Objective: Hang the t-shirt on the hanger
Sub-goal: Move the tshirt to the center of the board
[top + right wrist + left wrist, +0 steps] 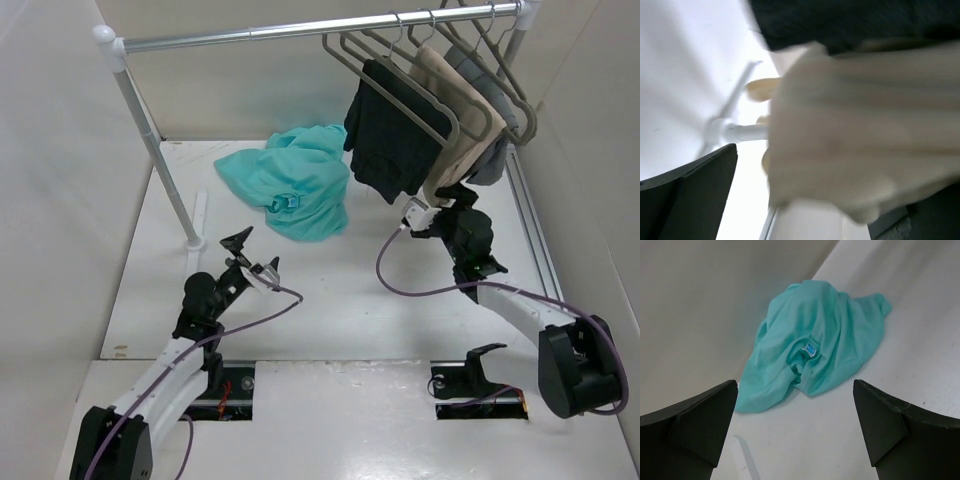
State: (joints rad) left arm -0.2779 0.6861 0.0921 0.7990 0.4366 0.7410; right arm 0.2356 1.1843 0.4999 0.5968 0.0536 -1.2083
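The teal t-shirt (292, 185) lies crumpled on the white table at the back, its small neck label (811, 349) facing up. My left gripper (252, 250) hovers short of it, open and empty, and in the left wrist view the t-shirt (815, 340) lies beyond the gripper (795, 435). Grey hangers (340, 50) hang on the rail; the frontmost looks bare. My right gripper (448, 196) reaches up under the hanging clothes. It (810, 215) is open, with the blurred hem of the beige garment (865, 140) hanging between its fingers (685, 200).
A black garment (390, 140), the beige garment (460, 110) and a grey one (495, 110) hang on the metal rail (300, 30). The rail's left post (160, 150) stands beside the t-shirt. White walls enclose the table on three sides.
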